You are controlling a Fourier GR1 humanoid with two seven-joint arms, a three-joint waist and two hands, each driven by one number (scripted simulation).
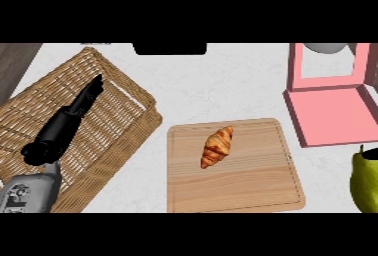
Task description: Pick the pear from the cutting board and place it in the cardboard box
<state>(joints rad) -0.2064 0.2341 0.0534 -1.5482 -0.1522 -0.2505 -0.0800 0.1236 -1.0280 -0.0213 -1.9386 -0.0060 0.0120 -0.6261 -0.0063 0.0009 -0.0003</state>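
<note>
One left hand (74, 112) over basket (111, 150), fingers (92, 87) straight

pear (365, 181): cut by right edge | right hand: only a fingertip seen, at the pear

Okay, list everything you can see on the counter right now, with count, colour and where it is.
wicker basket: one, tan woven, left side of the counter.
cutting board: one, light wood, centre, nearer the lower edge.
croissant: one, golden brown, lying on the cutting board, upper middle.
box: one, pink, open, upper right.
pear: one, green, at the right edge, off the cutting board, partly cut off by the view.
counter: one, white marbled.
left hand: one, black on a grey forearm, fingers straight, over the wicker basket.
right hand: only a black fingertip visible, at the pear.
</note>
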